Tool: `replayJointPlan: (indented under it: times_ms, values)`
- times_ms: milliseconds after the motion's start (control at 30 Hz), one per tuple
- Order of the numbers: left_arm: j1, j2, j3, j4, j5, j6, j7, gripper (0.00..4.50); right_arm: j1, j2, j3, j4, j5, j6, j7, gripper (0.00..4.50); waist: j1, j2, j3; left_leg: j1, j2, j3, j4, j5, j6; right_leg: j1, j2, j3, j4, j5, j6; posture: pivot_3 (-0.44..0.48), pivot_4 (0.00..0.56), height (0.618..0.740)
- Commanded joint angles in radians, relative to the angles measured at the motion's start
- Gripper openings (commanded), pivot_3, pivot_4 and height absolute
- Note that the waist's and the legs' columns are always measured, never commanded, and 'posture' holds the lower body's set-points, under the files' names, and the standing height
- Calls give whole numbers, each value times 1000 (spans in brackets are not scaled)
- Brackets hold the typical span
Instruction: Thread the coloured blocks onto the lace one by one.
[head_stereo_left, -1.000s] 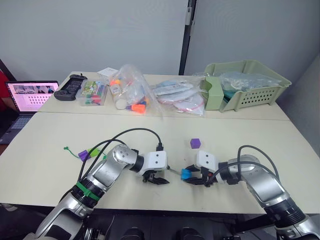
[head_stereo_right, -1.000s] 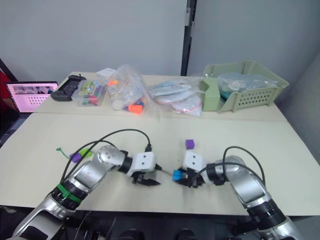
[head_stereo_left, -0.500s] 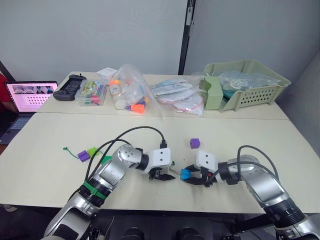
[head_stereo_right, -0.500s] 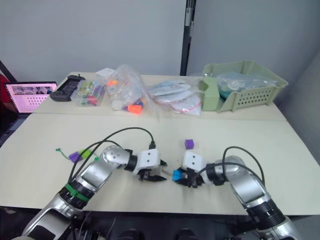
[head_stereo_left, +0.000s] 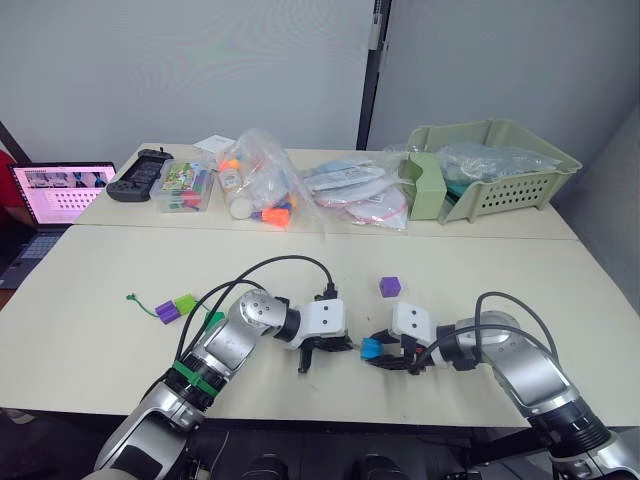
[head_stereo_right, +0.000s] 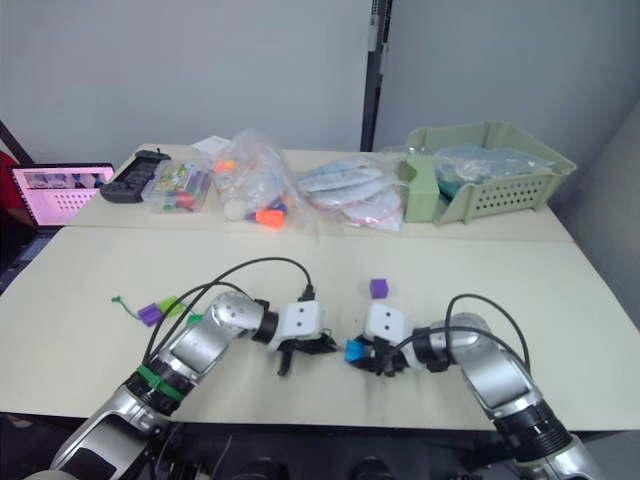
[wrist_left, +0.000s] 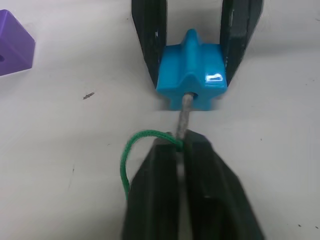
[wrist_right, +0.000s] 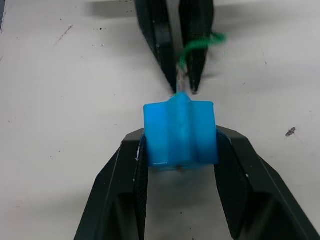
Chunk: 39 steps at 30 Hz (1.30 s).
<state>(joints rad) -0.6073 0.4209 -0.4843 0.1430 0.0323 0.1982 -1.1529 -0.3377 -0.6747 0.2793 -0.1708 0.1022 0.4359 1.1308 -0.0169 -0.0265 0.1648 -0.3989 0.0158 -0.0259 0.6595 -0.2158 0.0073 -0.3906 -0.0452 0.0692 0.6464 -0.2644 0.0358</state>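
Observation:
A blue block (wrist_left: 191, 75) sits just above the table, and my right gripper (head_stereo_left: 375, 352) is shut on its two sides. Facing it, my left gripper (wrist_left: 179, 142) is shut on the lace (wrist_left: 125, 155) just behind its stiff pale tip (wrist_left: 185, 112). The tip enters the hole in the blue block. The lace runs back left to its knot (head_stereo_left: 130, 296), past a purple block (head_stereo_left: 166, 311), a lime block (head_stereo_left: 185, 303) and a dark green block (head_stereo_left: 212, 319). Another purple block (head_stereo_left: 390, 286) lies loose behind the grippers.
On the far table stand a green basket (head_stereo_left: 500, 170), clear plastic bags (head_stereo_left: 265, 185), a clear box of markers (head_stereo_left: 185, 185) and a black controller (head_stereo_left: 140, 172). An open laptop (head_stereo_left: 60, 190) is at the far left.
My left gripper has moved right to the blue block and shut on the lace tip, which now enters the block. The right gripper has held still with the block.

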Motion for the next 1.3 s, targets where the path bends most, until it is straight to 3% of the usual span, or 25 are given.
replayJointPlan:
  times_ms: [33, 567, 733, 1100, 1300]
  values:
    - [2, 0, 3, -9, 3, -3, 2, 0, 22, -2, 34, -9, 7, 16, 10, 1351, 0, 0, 0, 0, 0, 0, 0, 0, 0, 0, 0, 0, 0, 0, 0, 0, 150, 740]
    - [-16, -108, -40, -55, -7, 34, 1, 0, 19, 5, 42, -18, 7, 20, 8, 1351, 2, 0, 0, 0, 0, 0, 0, 0, 0, 0, 0, 0, 0, 0, 0, 0, 150, 740]
    - [-20, -98, -28, -41, 2, 57, 3, 0, 18, 8, 41, -17, 7, 22, 6, 1351, 3, 0, 0, 0, -1, 0, 0, 0, 0, 1, 0, 0, 0, 0, 0, 0, 150, 740]
    - [-25, 56, 54, -104, -64, 155, -90, 3499, 29, 3, 33, -16, 9, 20, 1, 1351, -2, 0, 0, 0, 0, 0, 0, 0, 0, -1, 0, 0, 0, 0, 0, 0, 150, 740]
    - [-30, 114, 105, -123, -123, 176, -142, 3541, 26, 3, 31, -8, 7, 16, 0, 1351, -1, 0, 0, 0, 1, 0, 0, 0, 0, -1, 0, 0, 0, 0, 0, 0, 150, 740]
